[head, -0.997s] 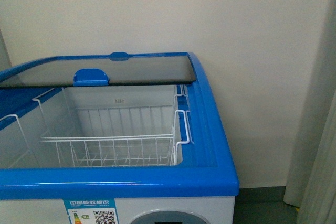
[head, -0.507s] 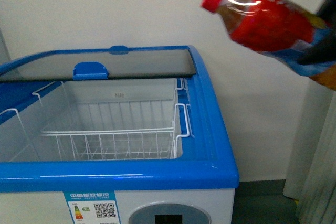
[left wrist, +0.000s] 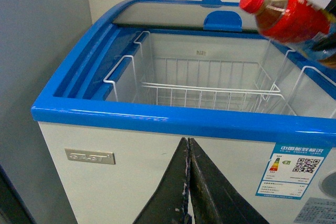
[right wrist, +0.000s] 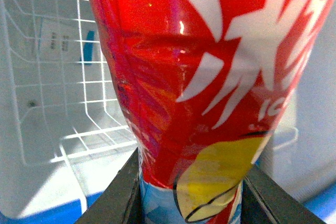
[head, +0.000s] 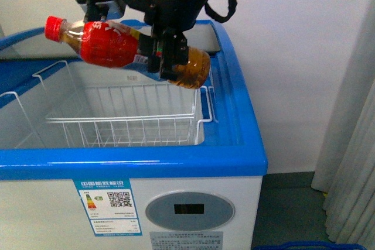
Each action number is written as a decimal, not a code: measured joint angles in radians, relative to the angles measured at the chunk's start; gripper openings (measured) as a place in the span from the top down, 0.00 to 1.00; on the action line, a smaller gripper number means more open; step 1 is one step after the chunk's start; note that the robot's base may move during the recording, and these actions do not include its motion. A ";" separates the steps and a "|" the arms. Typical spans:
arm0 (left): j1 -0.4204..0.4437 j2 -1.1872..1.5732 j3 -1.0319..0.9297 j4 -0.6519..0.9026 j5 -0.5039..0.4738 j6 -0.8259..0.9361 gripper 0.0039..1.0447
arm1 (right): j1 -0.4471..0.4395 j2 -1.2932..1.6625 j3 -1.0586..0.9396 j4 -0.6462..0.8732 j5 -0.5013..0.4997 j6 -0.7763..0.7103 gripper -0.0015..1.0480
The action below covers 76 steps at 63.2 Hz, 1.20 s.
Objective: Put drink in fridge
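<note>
The drink (head: pixel 111 44), you'll see, hangs tilted over the white wire basket (head: pixel 117 127) of the open fridge (head: pixel 176 165), cap pointing left, clamped near its base by the right gripper (head: pixel 166 57), whose arm hides much of the far lid, while the left gripper (left wrist: pixel 187 153) sits closed and empty before the fridge's front.

Red-capped drink (head: pixel 123 48) nearly horizontal, cap leftward, above open blue-rimmed white fridge (head: pixel 234 162).
</note>
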 joint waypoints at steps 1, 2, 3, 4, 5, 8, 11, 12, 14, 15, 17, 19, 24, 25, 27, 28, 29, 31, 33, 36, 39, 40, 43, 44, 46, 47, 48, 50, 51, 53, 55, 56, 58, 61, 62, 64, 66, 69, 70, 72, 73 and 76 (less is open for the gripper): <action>0.000 0.000 0.000 0.000 0.000 0.000 0.98 | 0.005 0.011 0.006 -0.004 0.000 0.006 0.67; 0.000 0.000 0.000 0.000 0.000 0.000 0.98 | 0.008 0.016 0.008 -0.006 -0.001 0.013 0.67; 0.000 0.000 0.000 0.000 0.000 0.000 0.98 | 0.013 0.024 0.010 -0.008 -0.001 0.019 0.67; 0.000 0.000 0.000 0.000 0.000 0.000 0.98 | 0.014 0.029 0.010 -0.008 -0.002 0.025 0.67; 0.000 0.000 0.000 0.000 0.000 0.000 0.98 | 0.016 0.032 0.010 -0.008 -0.004 0.028 0.67; 0.000 0.000 0.000 0.000 0.000 0.000 0.98 | 0.023 0.046 0.010 -0.008 -0.005 0.035 0.67; 0.000 0.000 0.000 0.000 0.000 0.000 0.98 | 0.027 0.061 0.010 -0.005 0.001 0.034 0.67; 0.000 0.000 0.000 0.000 0.000 0.000 0.98 | 0.029 0.066 0.010 -0.002 0.005 0.034 0.67; 0.000 0.000 0.000 0.000 0.000 0.000 0.98 | 0.029 0.071 0.010 0.001 0.008 0.034 0.67; 0.000 0.000 0.000 0.000 0.000 0.000 0.98 | 0.030 0.076 0.010 0.008 0.013 0.034 0.67; 0.000 0.000 0.000 0.000 0.000 0.000 0.98 | 0.031 0.085 0.010 0.016 0.015 0.035 0.67; 0.000 0.000 0.000 0.000 0.000 0.000 0.98 | 0.031 0.092 0.014 0.018 0.016 0.036 0.67; 0.000 0.000 0.000 0.000 0.000 0.000 0.98 | 0.031 0.122 0.035 0.017 0.024 0.034 0.67; 0.000 0.000 0.000 0.000 0.000 0.000 0.98 | 0.031 0.130 0.043 0.016 0.026 0.034 0.67; 0.000 0.000 0.000 0.000 0.000 0.000 0.98 | 0.031 0.150 0.058 0.016 0.030 0.033 0.67; 0.000 0.000 0.000 0.000 0.000 0.000 0.98 | 0.031 0.159 0.066 0.016 0.032 0.032 0.67; 0.000 0.000 0.000 0.000 0.000 0.000 0.98 | 0.031 0.163 0.069 0.015 0.032 0.032 0.67; 0.000 0.000 0.000 0.000 0.000 0.000 0.98 | 0.031 0.177 0.079 0.013 0.034 0.032 0.67; 0.000 0.000 0.000 0.000 0.000 0.000 0.98 | 0.031 0.191 0.087 0.011 0.035 0.032 0.67; 0.000 0.000 0.000 0.000 0.000 0.000 0.98 | 0.031 0.209 0.096 0.010 0.035 0.030 0.67; 0.000 0.000 0.000 0.000 0.000 0.000 0.98 | 0.031 0.226 0.107 0.008 0.037 0.027 0.67; 0.000 0.000 0.000 0.000 0.000 0.000 0.98 | 0.031 0.235 0.111 0.007 0.040 0.026 0.67; 0.000 0.000 0.000 0.000 0.000 0.000 0.98 | 0.030 0.246 0.119 0.006 0.043 0.023 0.67; 0.000 0.000 0.000 0.000 0.000 0.000 0.98 | 0.029 0.254 0.124 0.006 0.045 0.022 0.67; 0.000 0.000 0.000 0.000 0.000 0.000 0.98 | 0.029 0.261 0.129 0.005 0.047 0.022 0.67; 0.000 0.000 0.000 0.000 0.000 0.000 0.98 | 0.028 0.269 0.134 0.005 0.049 0.020 0.67; 0.000 0.000 0.000 0.000 0.000 0.000 0.98 | 0.028 0.272 0.136 0.005 0.049 0.019 0.67; 0.000 0.000 0.000 0.000 0.000 0.000 0.98 | 0.026 0.284 0.143 0.006 0.053 0.016 0.67; 0.000 0.000 0.000 0.000 0.000 0.000 0.98 | 0.026 0.289 0.147 0.006 0.053 0.015 0.67; 0.000 0.000 0.000 0.000 0.000 0.000 0.98 | 0.024 0.302 0.158 0.007 0.054 0.016 0.67; 0.000 0.000 0.000 0.000 0.000 0.000 0.98 | 0.023 0.304 0.161 0.011 0.050 0.015 0.67; 0.000 0.000 0.000 0.000 0.000 0.000 0.98 | 0.023 0.307 0.164 0.013 0.052 0.015 0.67; 0.000 0.000 0.000 0.000 0.000 0.000 0.98 | 0.023 0.311 0.169 0.019 0.055 0.016 0.67; 0.000 0.000 0.000 0.000 0.000 0.000 0.98 | 0.023 0.313 0.169 0.025 0.055 0.016 0.67; 0.000 0.000 0.000 0.000 0.000 0.000 0.98 | 0.023 0.314 0.169 0.030 0.054 0.015 0.67; 0.000 0.000 0.000 0.000 0.000 0.000 0.98 | 0.023 0.315 0.169 0.036 0.055 0.015 0.67; 0.000 0.000 0.000 0.000 0.000 0.001 0.98 | 0.024 0.317 0.169 0.047 0.057 0.016 0.67; 0.000 0.000 0.000 0.000 0.000 0.001 0.98 | 0.024 0.318 0.169 0.048 0.055 0.017 0.67; 0.000 0.000 0.000 0.000 0.000 0.001 0.98 | 0.024 0.319 0.169 0.050 0.055 0.019 0.67; 0.000 0.000 0.000 0.000 0.000 0.001 0.98 | 0.024 0.319 0.168 0.053 0.055 0.021 0.67; 0.000 0.000 0.000 0.000 0.000 0.001 0.98 | 0.024 0.319 0.167 0.053 0.052 0.022 0.67; 0.000 0.000 0.000 0.000 0.000 0.001 0.98 | 0.024 0.319 0.165 0.057 0.050 0.027 0.56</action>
